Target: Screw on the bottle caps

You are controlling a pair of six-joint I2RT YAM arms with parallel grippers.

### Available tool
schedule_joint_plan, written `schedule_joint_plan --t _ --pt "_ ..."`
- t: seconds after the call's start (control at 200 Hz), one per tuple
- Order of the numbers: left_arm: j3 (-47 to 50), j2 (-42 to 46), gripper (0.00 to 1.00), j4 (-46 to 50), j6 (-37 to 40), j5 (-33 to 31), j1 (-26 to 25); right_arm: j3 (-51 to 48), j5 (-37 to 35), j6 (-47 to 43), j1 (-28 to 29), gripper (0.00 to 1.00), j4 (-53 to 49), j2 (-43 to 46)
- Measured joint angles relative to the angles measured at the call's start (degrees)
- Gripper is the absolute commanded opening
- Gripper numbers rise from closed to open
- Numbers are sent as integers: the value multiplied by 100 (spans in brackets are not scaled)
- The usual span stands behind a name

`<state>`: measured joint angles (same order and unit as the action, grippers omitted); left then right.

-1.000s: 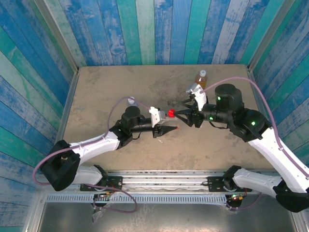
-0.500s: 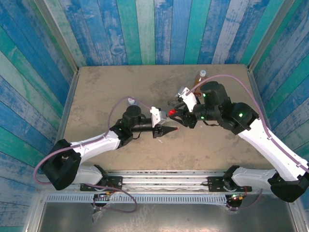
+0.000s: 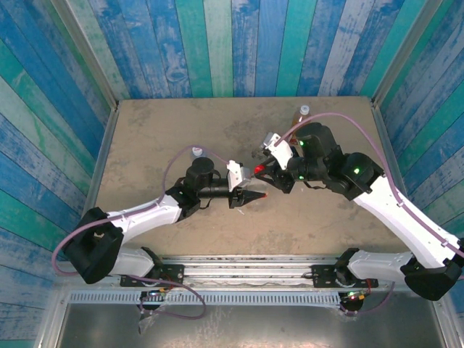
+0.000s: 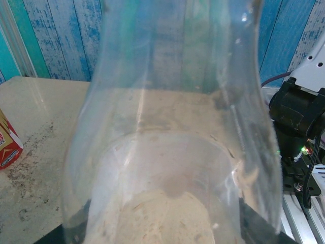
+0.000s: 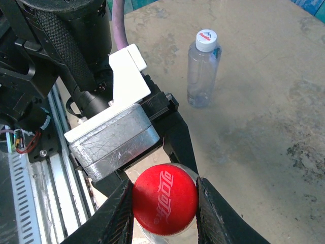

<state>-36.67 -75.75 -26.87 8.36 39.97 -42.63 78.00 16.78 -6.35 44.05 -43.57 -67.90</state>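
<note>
My left gripper [image 3: 250,196] is shut on a clear bottle [image 4: 172,132], whose body spreads across the left wrist view. A bright red cap [image 5: 165,198] sits on that bottle's mouth, and my right gripper [image 5: 165,201] is shut on it, one finger on each side. From above the red cap [image 3: 258,170] lies between the two grippers at mid-table. A clear bluish bottle [image 5: 202,71] with a white cap stands upright on the table beyond them. The white-capped amber bottle [image 3: 304,111] stands at the back, mostly hidden by my right arm.
The bluish bottle [image 3: 196,152] stands just behind my left arm. A red-and-white labelled object [image 4: 7,147] shows at the left edge of the left wrist view. Blue plank walls [image 3: 217,43] enclose the tan table [image 3: 145,130]. A metal rail [image 3: 246,272] runs along the near edge.
My right arm has swung left and its wrist has turned, bringing the gripper onto the red cap. The amber bottle's cap is still uncovered. The left arm has stayed put.
</note>
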Motion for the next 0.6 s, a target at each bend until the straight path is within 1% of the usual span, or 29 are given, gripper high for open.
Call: schedule_joint_plan --t 0.03,0.14,0.16,0.19,0.215,0.326,0.391,0.501,0.596 --pt "0 0 51 0 4 -11 0 0 -22 2 9 17 7 0" --pt "-9 -11 65 -2 42 -48 0 -11 -66 11 15 16 61 0" --pt "-11 -15 68 -7 79 -59 -2 -17 -72 11 15 16 81 2" --pt "-15 -17 78 -7 83 -87 -2 -26 -96 20 20 16 96 2" --pt "-15 -17 83 -9 94 -118 -9 -46 -138 31 20 16 129 2" --pt "-13 -13 100 -94 92 -269 -11 -120 -400 94 24 17 173 7" --pt "4 2 94 -173 42 -435 -11 -190 -564 125 0 17 205 22" --pt "219 291 94 -223 17 -850 -11 -337 -796 216 -144 17 319 76" --pt "546 942 94 -203 -26 -1346 -11 -575 -949 367 -363 17 616 146"
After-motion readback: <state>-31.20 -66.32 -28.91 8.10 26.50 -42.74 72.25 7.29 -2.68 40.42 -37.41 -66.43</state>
